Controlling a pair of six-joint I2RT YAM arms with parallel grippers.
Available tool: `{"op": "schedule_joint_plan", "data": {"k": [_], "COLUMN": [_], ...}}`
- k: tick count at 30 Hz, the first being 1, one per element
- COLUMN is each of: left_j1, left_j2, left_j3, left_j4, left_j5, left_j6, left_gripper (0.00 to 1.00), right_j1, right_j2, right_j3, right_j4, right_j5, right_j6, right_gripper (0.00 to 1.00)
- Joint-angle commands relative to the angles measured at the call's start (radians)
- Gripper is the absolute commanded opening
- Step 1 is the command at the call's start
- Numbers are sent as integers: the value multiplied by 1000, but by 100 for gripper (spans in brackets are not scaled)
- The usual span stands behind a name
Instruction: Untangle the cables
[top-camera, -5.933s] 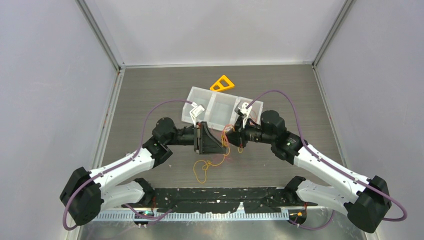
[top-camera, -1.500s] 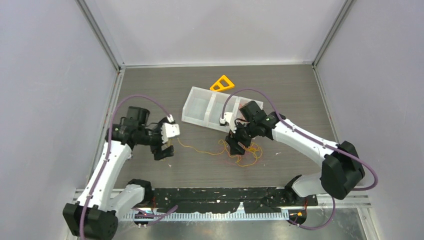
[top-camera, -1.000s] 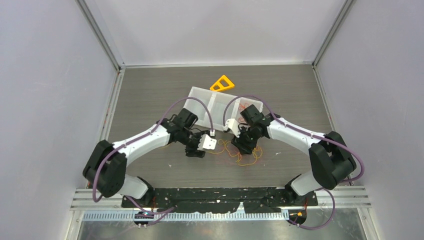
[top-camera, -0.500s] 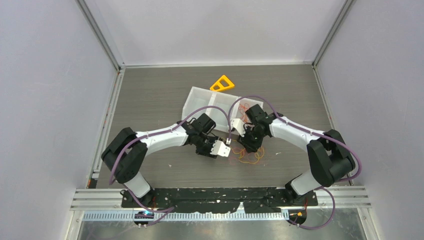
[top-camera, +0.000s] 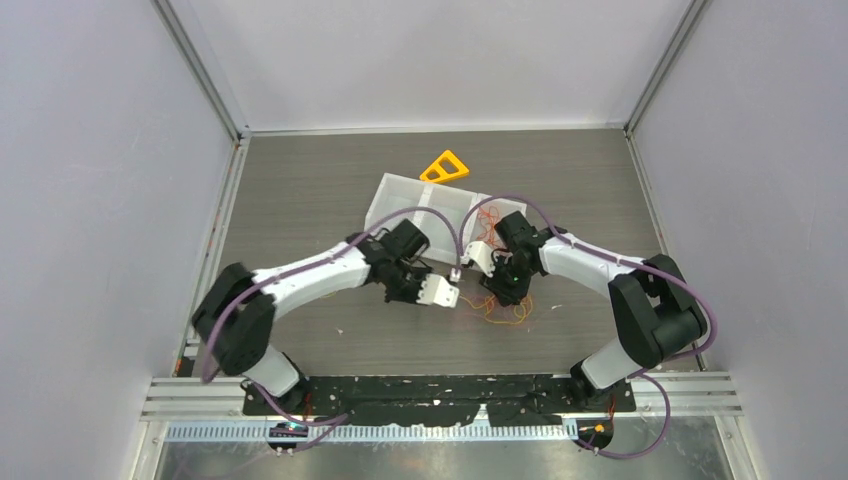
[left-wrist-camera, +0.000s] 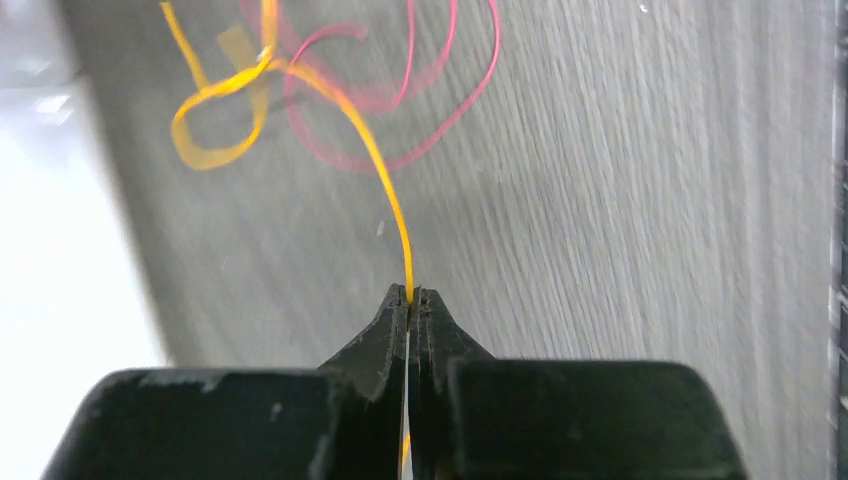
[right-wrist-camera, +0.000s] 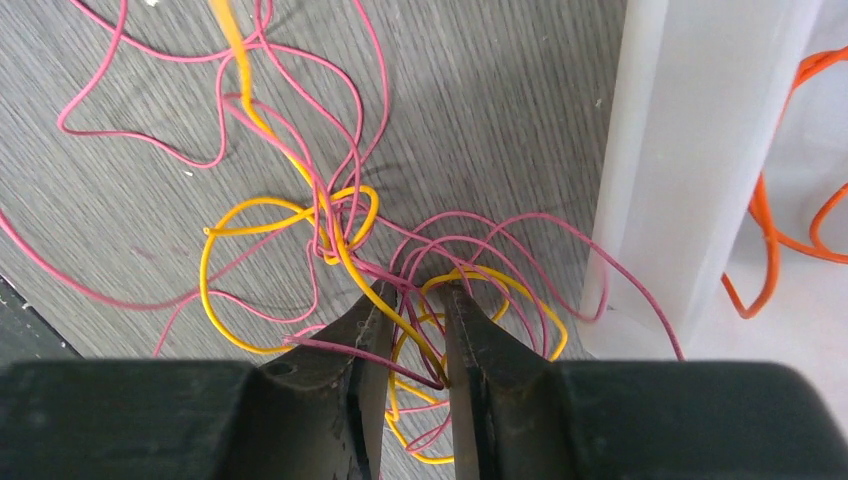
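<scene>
Yellow cable (left-wrist-camera: 385, 190) sat pinched in the fully closed left end effector (left-wrist-camera: 410, 300). The right end effector (right-wrist-camera: 418, 300), slightly parted, straddled the pink-and-yellow knot (right-wrist-camera: 335, 235) on the tabletop (top-camera: 300, 180) beside the clear tray (right-wrist-camera: 690, 150). Pulling hard could cinch that knot tighter.

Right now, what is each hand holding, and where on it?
The left hand pinches the yellow cable on a single strand leading from the tangle. The right hand is open, straddling tangle strands, clamping nothing.
</scene>
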Motion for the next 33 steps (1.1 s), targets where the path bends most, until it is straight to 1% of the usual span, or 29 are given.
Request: {"op": "schedule_joint_plan", "data": {"k": [1,2,4,5,8,10,13,16,17,18,20,21,23,24,25,26,27,29,33], "left_j1": [136,175,252,290,385,485,625,703,722,738,748,752,760,768,773,778,779,781,782], "left_j2": [-273,-318,-402,-429,-461,-452,-398,-319,-297,-278,-234,-209,-164,-147,-135,-126,-120,-110,-75], "left_j3": [107,129,154,161,146,108,65,44,36,25,-2,-10,-4,2,9,13,8,-12,-72], "left_j4": [-300,-351,-393,-421,-497,-523,-479,-469,-454,-432,-372,-349,-339,-336,-345,-349,-334,-307,-190], "left_j5": [127,168,220,239,199,189,149,98,87,77,14,-14,-44,-53,-56,-59,-72,-103,-183], "left_j6": [26,31,1,12,91,162,214,302,318,327,340,351,366,367,376,385,386,414,446], "left_gripper": [0,0,0,0,0,0,0,0,3,11,23,32,54,68,77,94,99,100,99], "right_j1": [-18,-23,-29,-30,-31,-31,-31,-31,-32,-32,-31,-32,-31,-31,-31,-31,-31,-31,-31], "right_j2": [17,17,11,7,-8,-9,-3,3,8,9,14,17,23,24,26,28,30,33,40], "right_j3": [-30,-31,-36,-36,-33,-26,-5,14,22,29,39,42,54,60,63,67,69,73,81], "right_j4": [9,8,8,7,7,2,-11,-23,-27,-29,-36,-38,-45,-47,-52,-52,-55,-59,-66], "right_j5": [49,51,50,50,42,36,29,26,27,28,26,24,24,24,23,22,20,16,13], "right_j6": [-51,-52,-51,-50,-41,-32,-26,-21,-21,-20,-16,-15,-10,-7,-7,-3,0,5,13], "right_gripper": [30,30,30,30,30,30,29,29,29,29,30,30,29,29,29,30,29,29,29]}}
